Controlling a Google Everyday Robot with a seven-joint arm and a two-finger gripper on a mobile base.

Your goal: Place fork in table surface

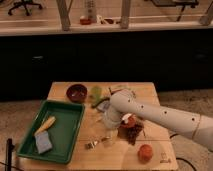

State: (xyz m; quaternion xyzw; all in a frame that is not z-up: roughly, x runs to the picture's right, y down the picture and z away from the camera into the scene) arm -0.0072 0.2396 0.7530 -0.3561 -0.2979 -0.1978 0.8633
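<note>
Fork (93,144) placing is the job, and the small silvery fork is lying on the tan bench (150,95) near its front edge, just right of the green tray (70,130), so the bench seems to be carrying it already. Largest in view, the white arm (165,116) is reaching in from the right and bending down over the middle of the bench, probably to bring the tool (108,138) low beside the fork. The tray is holding a yellow-handled utensil (45,125) and a grey block (43,143). A dark bowl (76,92) is sitting at the back, an orange fruit (145,152) at the front. The arm is hiding the dark heap (132,131) partly. Whether the tool is released or clenched, I cannot tell.
</note>
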